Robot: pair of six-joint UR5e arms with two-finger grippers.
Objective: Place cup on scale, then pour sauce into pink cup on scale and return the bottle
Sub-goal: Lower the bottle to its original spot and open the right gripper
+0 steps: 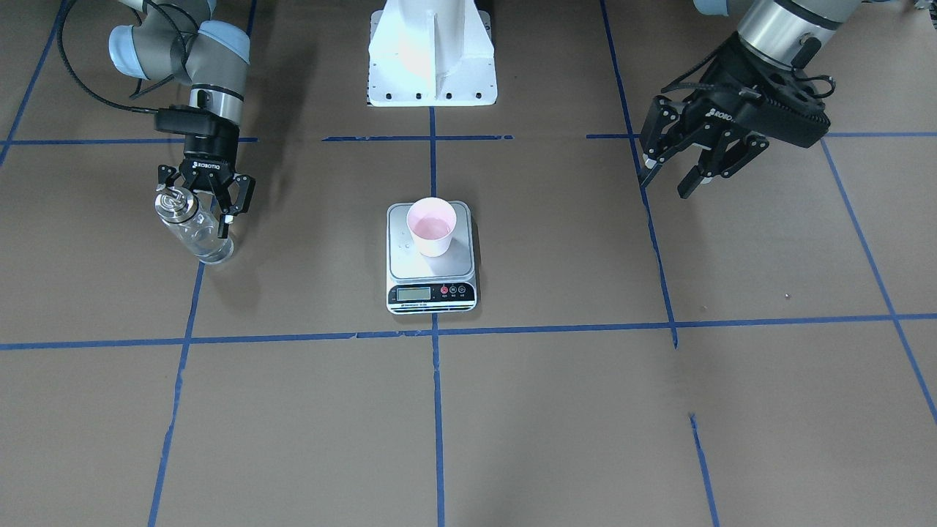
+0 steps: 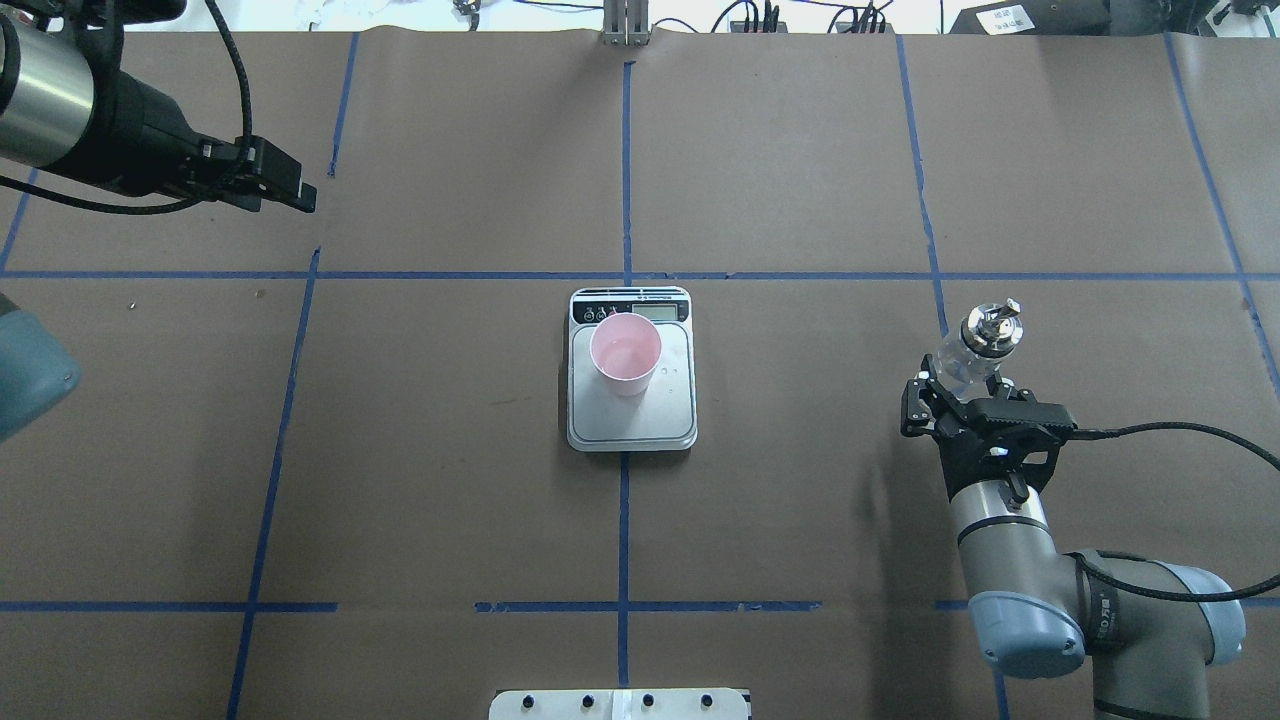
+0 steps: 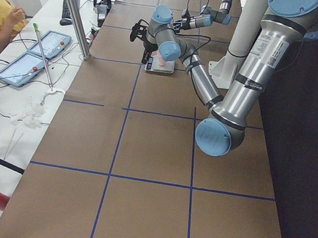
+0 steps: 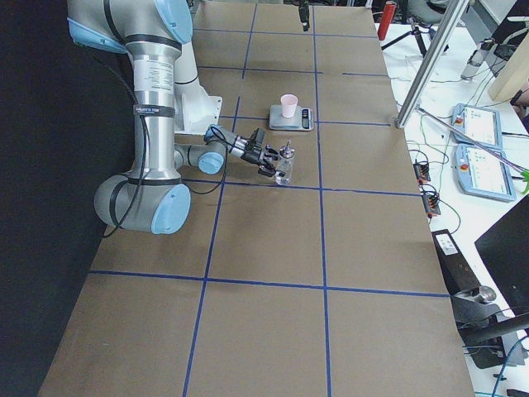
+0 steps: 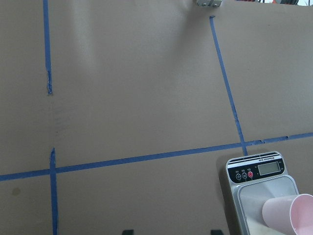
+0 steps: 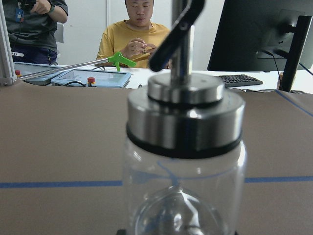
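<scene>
Right claw [image 1: 198, 225] grips the upright bottle [image 1: 208, 247] between its fingers, well apart from the scale [image 1: 407, 258].

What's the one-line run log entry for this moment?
cup on scale, liquid inside | right hand shut on bottle, upright, robot's right side | left hand open, empty, clear of scale | phase: bottle return

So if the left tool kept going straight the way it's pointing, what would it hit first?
Probably bare table, just beside the scale; the left tool tilts downward, open. Depth is uncertain.
</scene>
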